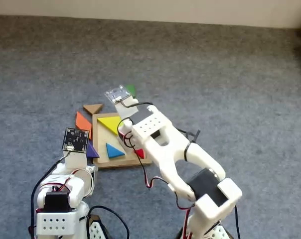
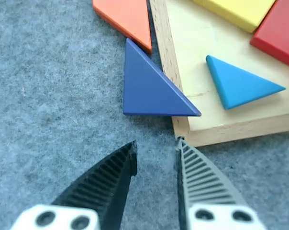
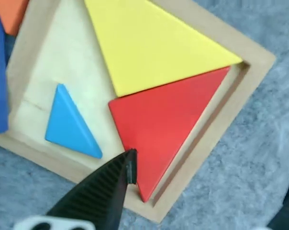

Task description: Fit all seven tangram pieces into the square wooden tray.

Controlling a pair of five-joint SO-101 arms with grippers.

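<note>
Left fingers (image 2: pixel 111 177) spread and empty, just short of the dark blue triangle (image 2: pixel 149 86) on the tabletop (image 2: pixel 49 96) touching the tray (image 2: pixel 216 134) rim; best, I judge, to pinch its 2 short edges squarely and lift clear of the rim; right fingers (image 3: pixel 106 191) spread over the red triangle (image 3: pixel 168 124).

Inspection finding: no text, label, brand, number or sign can be read on any surface in view. The wooden tray (image 3: pixel 259 60) and the tangram pieces (image 3: pixel 149 43) present plain, unprinted faces. The dark wrist board (image 1: pixel 75 140) at the lower left of the high view and the pale wrist board (image 1: pixel 117 94) near its centre may bear markings, but these are too small to make out.
</note>
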